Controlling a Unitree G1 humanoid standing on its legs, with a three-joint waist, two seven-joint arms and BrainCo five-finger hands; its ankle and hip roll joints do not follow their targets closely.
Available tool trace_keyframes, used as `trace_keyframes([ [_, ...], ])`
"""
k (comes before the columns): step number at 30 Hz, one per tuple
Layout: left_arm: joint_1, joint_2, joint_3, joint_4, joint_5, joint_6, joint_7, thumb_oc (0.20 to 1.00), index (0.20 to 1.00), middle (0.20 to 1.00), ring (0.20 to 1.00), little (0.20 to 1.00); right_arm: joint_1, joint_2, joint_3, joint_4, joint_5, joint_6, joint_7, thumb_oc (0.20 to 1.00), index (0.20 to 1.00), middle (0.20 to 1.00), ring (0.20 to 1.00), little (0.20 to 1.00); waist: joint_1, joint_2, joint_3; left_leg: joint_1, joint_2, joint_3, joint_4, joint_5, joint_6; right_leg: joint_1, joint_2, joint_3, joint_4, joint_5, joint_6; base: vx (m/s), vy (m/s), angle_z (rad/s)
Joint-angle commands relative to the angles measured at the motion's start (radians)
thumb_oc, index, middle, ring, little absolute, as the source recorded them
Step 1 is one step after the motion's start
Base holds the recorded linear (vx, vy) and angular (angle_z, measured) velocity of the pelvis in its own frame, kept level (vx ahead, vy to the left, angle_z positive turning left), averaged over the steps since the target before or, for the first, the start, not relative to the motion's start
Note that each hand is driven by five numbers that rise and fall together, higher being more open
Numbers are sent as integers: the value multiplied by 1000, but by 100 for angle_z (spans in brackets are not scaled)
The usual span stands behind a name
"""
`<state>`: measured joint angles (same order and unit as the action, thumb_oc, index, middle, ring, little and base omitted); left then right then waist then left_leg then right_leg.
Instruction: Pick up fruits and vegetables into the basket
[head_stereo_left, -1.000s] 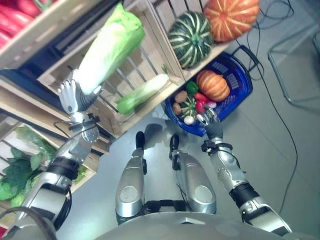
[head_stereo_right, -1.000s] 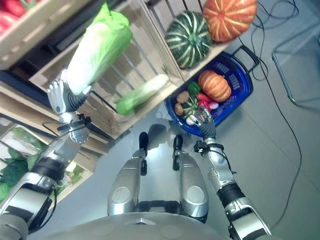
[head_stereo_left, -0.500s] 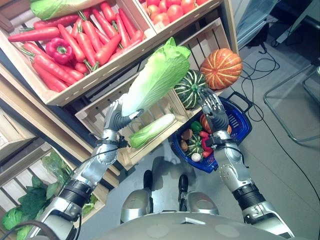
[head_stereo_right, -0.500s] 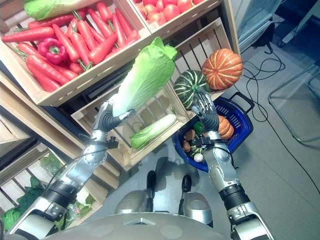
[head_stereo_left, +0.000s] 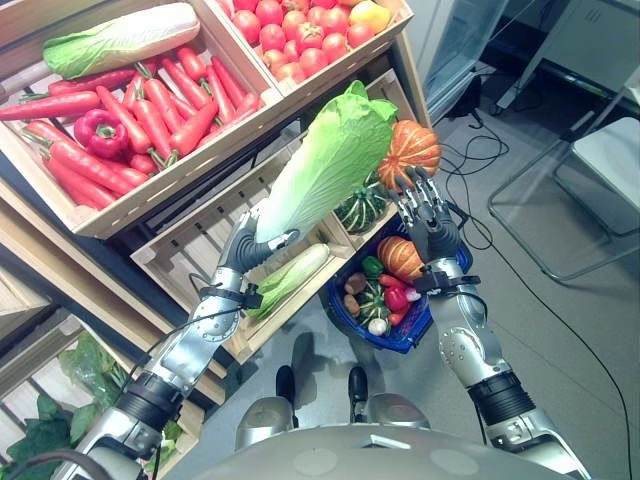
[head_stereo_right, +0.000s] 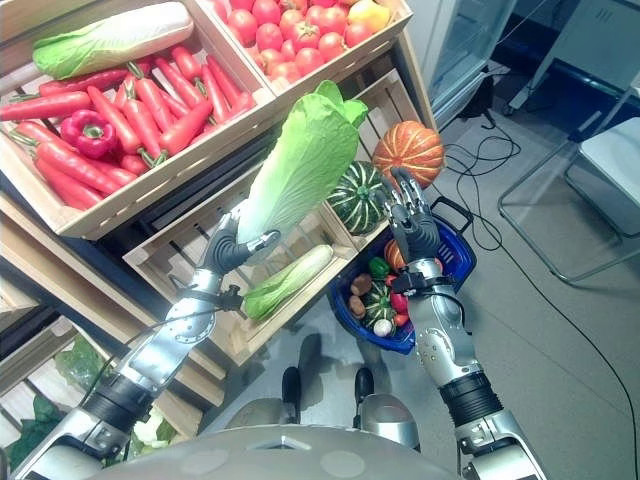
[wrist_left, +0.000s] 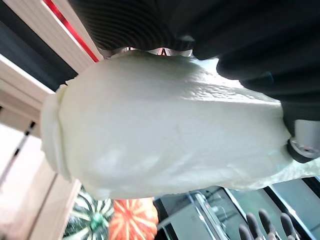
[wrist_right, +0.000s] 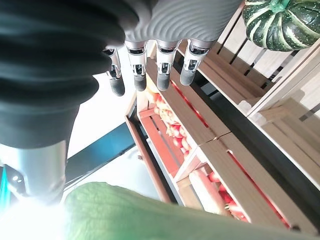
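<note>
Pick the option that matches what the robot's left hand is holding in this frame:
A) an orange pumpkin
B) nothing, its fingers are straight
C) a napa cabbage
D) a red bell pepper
C: the left hand is curled round the white base of the napa cabbage, held up in front of the crates, while the right hand is raised above the blue basket with straight fingers.

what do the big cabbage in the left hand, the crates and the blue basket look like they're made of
The large pale green napa cabbage held in the left hand looks like moulded plastic or foam, probably a replica: its white base has a smooth, waxy, seamless sheen. The light slatted crates look like unfinished wood, with matte visible boards. The blue shopping basket looks like rigid glossy plastic with a perforated wall.
</note>
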<state>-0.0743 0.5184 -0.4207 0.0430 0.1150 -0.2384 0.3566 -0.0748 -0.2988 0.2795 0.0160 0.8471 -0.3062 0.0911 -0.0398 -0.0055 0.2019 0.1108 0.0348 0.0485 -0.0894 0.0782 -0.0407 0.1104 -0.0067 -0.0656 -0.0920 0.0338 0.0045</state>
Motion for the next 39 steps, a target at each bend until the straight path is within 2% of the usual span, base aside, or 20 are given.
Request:
trace_keyframes([
  [1, -69, -8, -20, -62, -76, -24, -31, 200, 200, 200, 200, 200, -24, -1, -5, -71, 30, -39, 16, 1000, 1000, 1000, 1000, 1000, 9, -25, -46, -19, -41, -8, 19, -96, 42, -17, -28, -3, 28, -12, 72, -10, -35, 1],
  [10, -111, -19, -55, -66, -185, -17, -208, 200, 200, 200, 200, 200, -110, 2, -3, -30, 108, -20, 81, 1000, 1000, 1000, 1000, 1000, 33, -14, -74, -7, -44, -34, 2, -98, 39, 5, -39, -39, 5, -14, 74, 9, -2, 10],
  [16, -109, -4, -70, -78, -212, 30, -317, 200, 200, 200, 200, 200, -141, -6, 16, -42, 102, -1, 119, 1000, 1000, 1000, 1000, 1000, 36, -7, -102, -9, -46, -30, 2, -102, 40, 1, -42, -40, 5, -20, 76, 0, 0, 0],
  [23, -117, 5, -83, -74, -221, 60, -394, 200, 200, 200, 200, 200, -177, -38, 25, -36, 98, 44, 168, 1000, 1000, 1000, 1000, 1000, 40, -5, -116, -4, -46, -27, 2, -104, 42, 5, -44, -37, 5, -23, 79, 0, 0, 0],
  [33, -131, 41, -87, -81, -194, 89, -438, 200, 200, 200, 200, 200, -177, -104, 57, -18, 27, 105, 211, 1000, 1000, 1000, 1000, 1000, 43, -4, -131, -13, -43, -32, 2, -99, 41, -3, -45, -39, 5, -21, 82, 0, 0, 0],
  [38, -140, 47, -91, -71, -200, 104, -465, 200, 200, 200, 200, 200, -190, -129, 79, -2, 14, 149, 245, 1000, 1000, 1000, 1000, 1000, 44, -5, -133, -14, -41, -34, 2, -97, 39, -3, -45, -40, 5, -21, 83, 0, 0, 0],
  [39, -144, 56, -95, -66, -207, 102, -471, 200, 200, 200, 200, 200, -198, -142, 92, 2, -3, 188, 264, 1000, 1000, 1000, 1000, 1000, 46, -6, -135, -17, -42, -35, 2, -96, 40, -6, -45, -39, 5, -19, 83, 0, 0, 0],
])
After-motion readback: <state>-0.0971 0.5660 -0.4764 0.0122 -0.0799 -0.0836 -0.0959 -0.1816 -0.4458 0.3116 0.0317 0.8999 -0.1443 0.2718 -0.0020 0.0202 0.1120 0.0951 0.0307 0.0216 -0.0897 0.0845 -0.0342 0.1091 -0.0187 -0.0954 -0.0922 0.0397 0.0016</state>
